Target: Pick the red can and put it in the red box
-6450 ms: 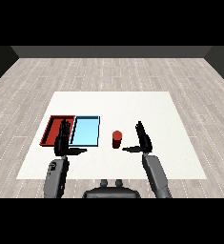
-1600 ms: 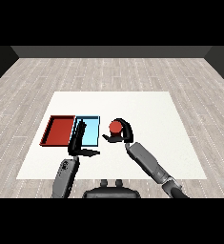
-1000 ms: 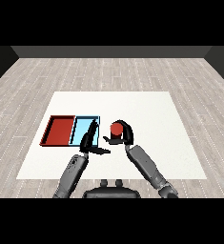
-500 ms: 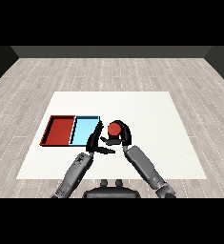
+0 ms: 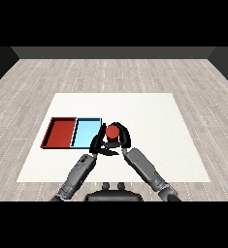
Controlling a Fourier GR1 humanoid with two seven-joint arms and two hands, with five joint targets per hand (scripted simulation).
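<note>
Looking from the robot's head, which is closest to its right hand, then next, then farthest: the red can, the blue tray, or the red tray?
1. Red can: inside the right hand.
2. Light blue tray: just to its left.
3. Red tray: farthest left, beyond the blue one.

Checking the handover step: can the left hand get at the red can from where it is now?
Probably yes. The left hand is right beside the red can, which the right hand curls round. Nothing lies between them, though the right hand's fingers cover much of the can.
</note>
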